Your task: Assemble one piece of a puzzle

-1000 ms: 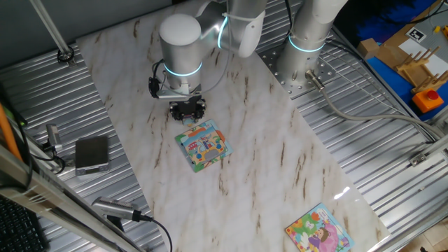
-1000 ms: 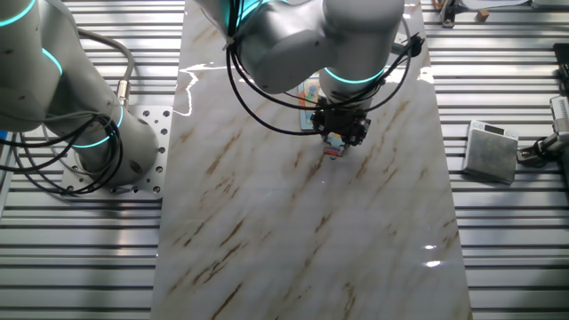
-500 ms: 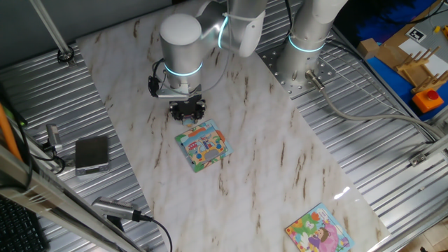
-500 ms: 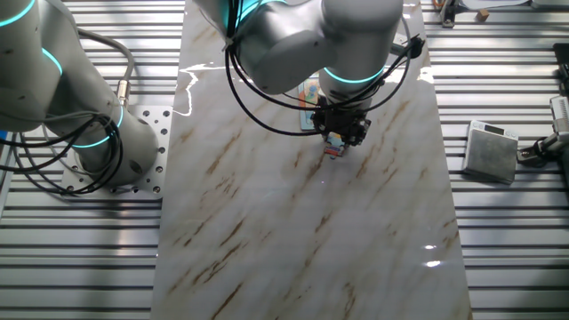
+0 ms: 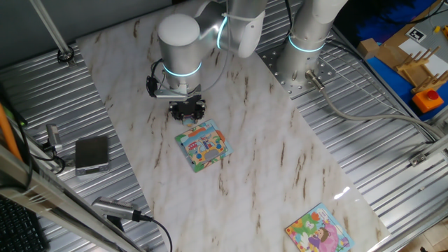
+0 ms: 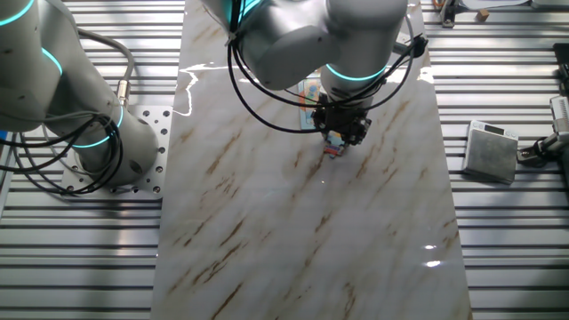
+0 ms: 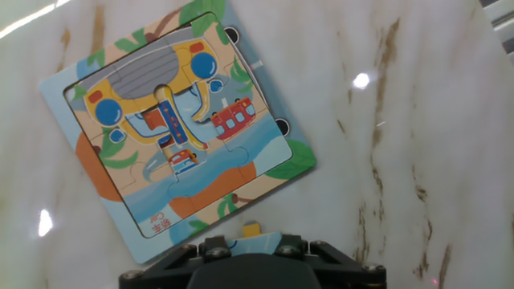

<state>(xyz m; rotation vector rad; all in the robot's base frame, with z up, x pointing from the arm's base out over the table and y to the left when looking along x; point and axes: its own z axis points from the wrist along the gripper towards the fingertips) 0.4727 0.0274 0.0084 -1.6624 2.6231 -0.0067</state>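
The puzzle (image 5: 203, 145), a small square with a light-blue border and a yellow, orange and green cartoon scene, lies flat on the marble table. It fills the upper left of the hand view (image 7: 181, 128). In the other fixed view only its edge (image 6: 309, 92) shows behind the arm. My gripper (image 5: 187, 112) hangs just beyond the puzzle's far corner, low over the table. It is shut on the piece (image 6: 332, 150), which looks pinkish-red below the fingers. In the hand view the piece (image 7: 255, 238) shows pale blue with a yellow tab, between the jaws of the gripper (image 7: 251, 245).
A second puzzle (image 5: 318, 231) with a pink-purple figure lies at the table's near right corner. A grey box (image 5: 92, 154) sits on the ribbed metal left of the table. The arm's base (image 5: 304, 42) stands at the back right.
The arm has shifted only very slightly. The piece stays held in the gripper and the puzzle has not moved.
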